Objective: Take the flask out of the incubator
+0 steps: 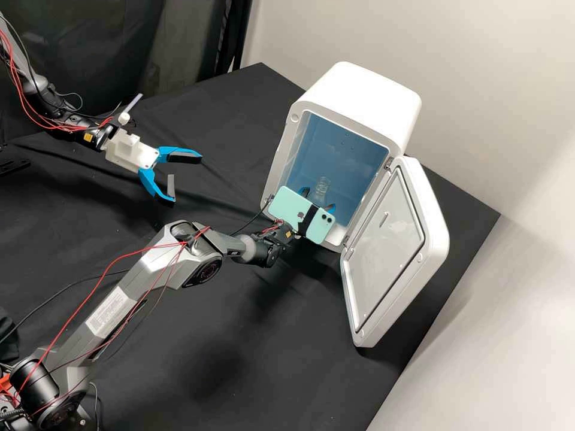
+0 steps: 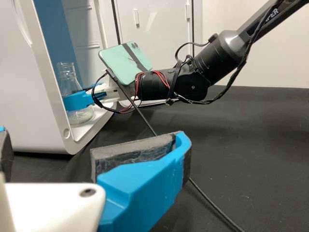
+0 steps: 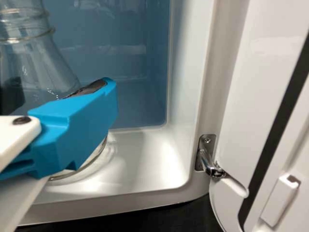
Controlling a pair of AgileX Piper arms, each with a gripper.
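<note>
Setting. A black-covered bench [image 1: 251, 359] stood before a plain pale wall [image 1: 479, 54]. A dark curtain [image 1: 120, 42] hung behind the bench's far left end. Pale floor [image 1: 515, 335] lay beyond its right edge. The incubator's white door stood open, under even light.

Clear glass flask [image 3: 34, 53] — glossy white plastic incubator [image 1: 359, 96]
</note>
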